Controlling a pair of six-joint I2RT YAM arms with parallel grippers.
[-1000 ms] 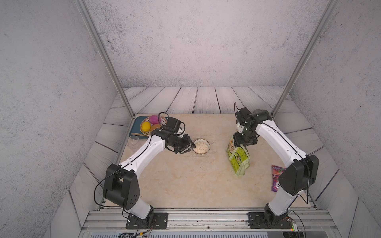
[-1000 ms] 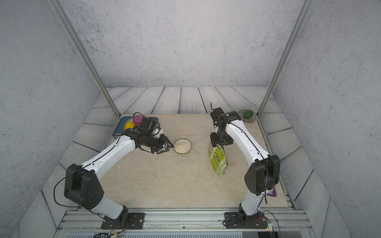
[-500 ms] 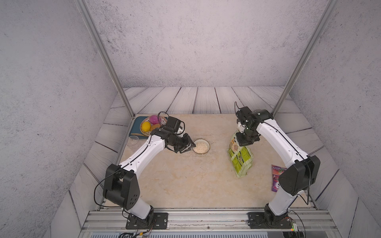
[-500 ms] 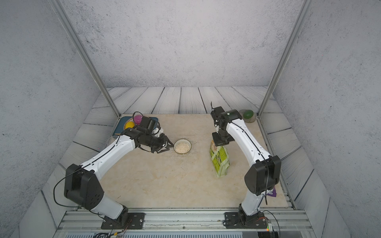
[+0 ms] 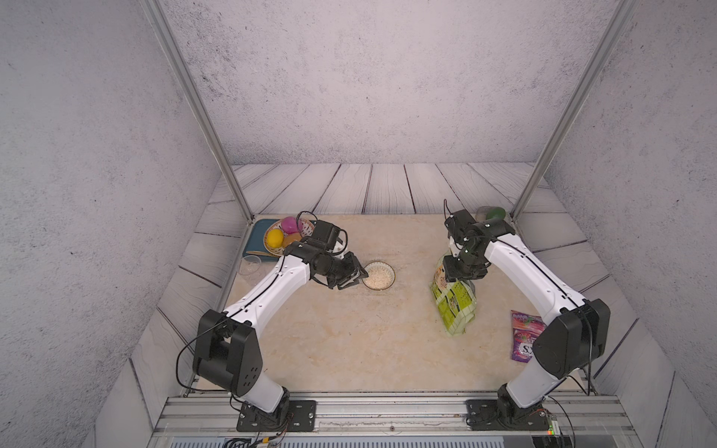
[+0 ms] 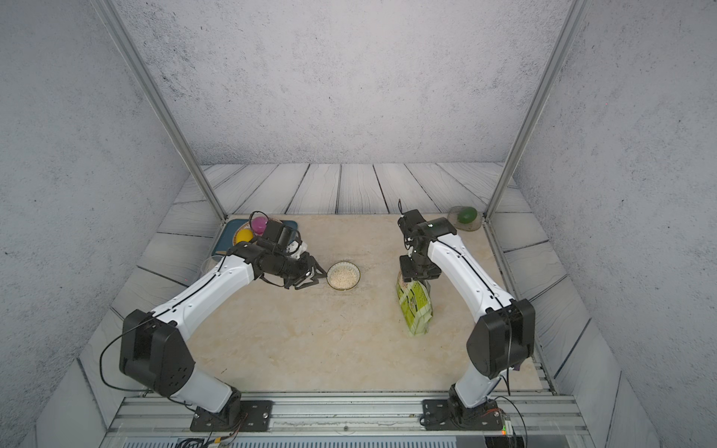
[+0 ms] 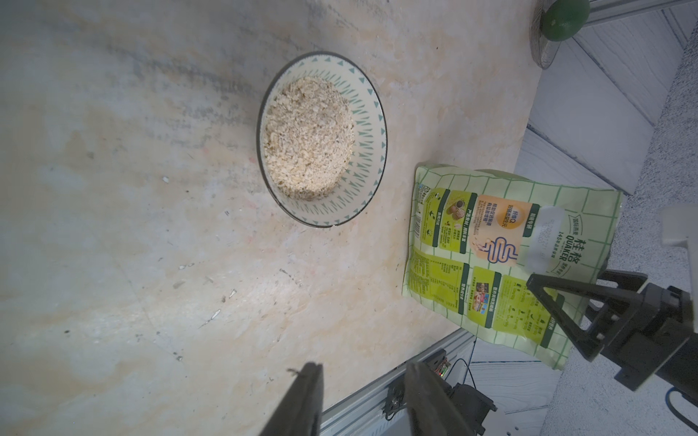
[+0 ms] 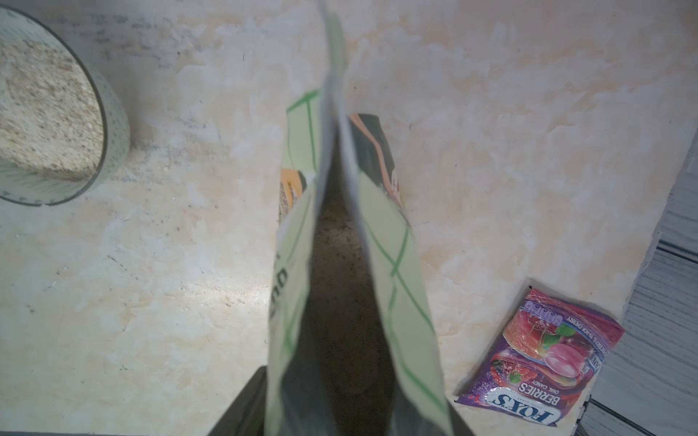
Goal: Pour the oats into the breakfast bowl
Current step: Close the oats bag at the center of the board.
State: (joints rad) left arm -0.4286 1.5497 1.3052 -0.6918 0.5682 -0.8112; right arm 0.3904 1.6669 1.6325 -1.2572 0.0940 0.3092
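Standing oat bag [image 5: 454, 306] seems clear of breakfast bowl [image 7: 364, 158], tabletop [image 5: 411, 289] between.

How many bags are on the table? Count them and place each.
2. The oat bag stands beside the breakfast bowl, under the right gripper; the purple candy bag lies flat near the right arm's base.

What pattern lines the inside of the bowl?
Bowl: green triangles on white; left wrist view.

Beige tabletop [image 5: 349, 349]: breakfast bowl [image 7: 370, 143] (oats [image 7: 308, 137] inside), oat bag [image 5: 454, 306], purple candy bag [image 5: 523, 337], blue tray [image 5: 258, 234].
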